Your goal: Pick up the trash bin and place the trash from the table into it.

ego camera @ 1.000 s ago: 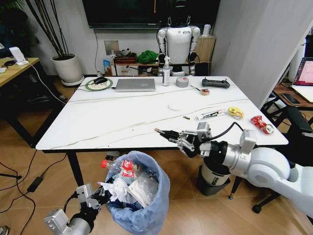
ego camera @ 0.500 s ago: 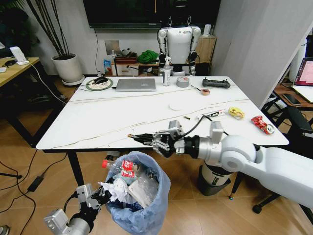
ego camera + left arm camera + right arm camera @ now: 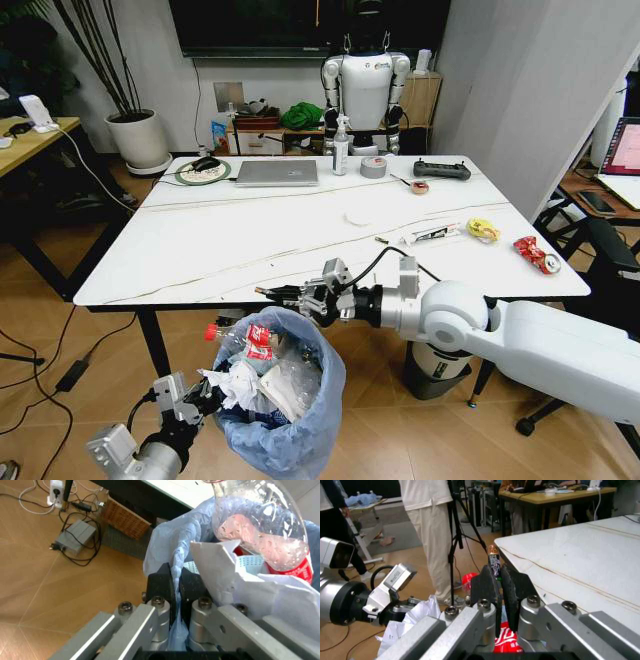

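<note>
Just off the table's (image 3: pixel 250 240) near edge, the right gripper (image 3: pixel 285 293) pinches a small battery (image 3: pixel 493 563) above the trash bin (image 3: pixel 300 425). The left gripper's (image 3: pixel 172 592) fingers clamp the bag rim. Release only once centred over the opening.

Even, bright indoor light; soft glare on table (image 3: pixel 250 240); wide-angle bending at edges; wrist views blurry close up.

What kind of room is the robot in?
Probably an office or robot lab. A laptop sits on the big white table, a white humanoid robot stands by the back wall, and a dark screen hangs above it.
</note>
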Available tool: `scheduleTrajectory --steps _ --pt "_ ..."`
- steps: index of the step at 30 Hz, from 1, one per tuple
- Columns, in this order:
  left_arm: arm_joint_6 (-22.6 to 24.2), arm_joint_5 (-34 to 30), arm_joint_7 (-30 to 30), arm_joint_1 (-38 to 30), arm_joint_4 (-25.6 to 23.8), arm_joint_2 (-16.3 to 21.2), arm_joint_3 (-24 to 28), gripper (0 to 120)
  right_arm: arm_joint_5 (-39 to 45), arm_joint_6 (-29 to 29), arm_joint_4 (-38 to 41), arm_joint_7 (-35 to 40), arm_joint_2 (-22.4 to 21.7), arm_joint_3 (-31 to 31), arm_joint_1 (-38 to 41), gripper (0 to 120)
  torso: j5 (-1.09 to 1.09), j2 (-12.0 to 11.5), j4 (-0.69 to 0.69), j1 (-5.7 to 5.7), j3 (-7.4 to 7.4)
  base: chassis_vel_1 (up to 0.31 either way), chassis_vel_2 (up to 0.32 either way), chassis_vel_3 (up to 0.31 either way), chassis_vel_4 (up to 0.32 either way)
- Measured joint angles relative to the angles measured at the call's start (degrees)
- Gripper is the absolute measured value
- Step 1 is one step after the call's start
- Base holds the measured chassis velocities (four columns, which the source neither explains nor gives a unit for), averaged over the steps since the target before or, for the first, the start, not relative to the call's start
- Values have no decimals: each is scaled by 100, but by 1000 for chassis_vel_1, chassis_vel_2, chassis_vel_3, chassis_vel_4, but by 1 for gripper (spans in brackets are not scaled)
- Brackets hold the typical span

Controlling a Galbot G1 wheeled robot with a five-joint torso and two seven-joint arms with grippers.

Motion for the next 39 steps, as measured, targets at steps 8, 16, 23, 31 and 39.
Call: scheduleTrajectory --steps 8,16,23,31,39 --pt "2 -49 -6 26 -13 4 -103 0 -127 80 -96 -174 135 -208 -12 1 1 0 0 0 0 0 0 0 0" --pt "2 -66 -10 62 -86 -7 -133 0 -276 151 -73 -251 2 -181 -132 1 1 0 0 0 -1 0 0 0 0" --pt "2 -65 -14 72 -97 -26 -131 0 -464 221 -44 -347 -184 84 -442 5 1 1 0 0 -1 0 0 0 0" --pt "5 -41 -16 60 -94 -48 -80 0 -525 257 19 -434 -370 323 -683 34 1 2 0 0 -1 0 0 0 0" --pt "7 -23 -18 94 -93 -72 -99 0 -483 272 -49 -366 -339 759 -955 65 1 2 0 0 -1 0 0 0 0"
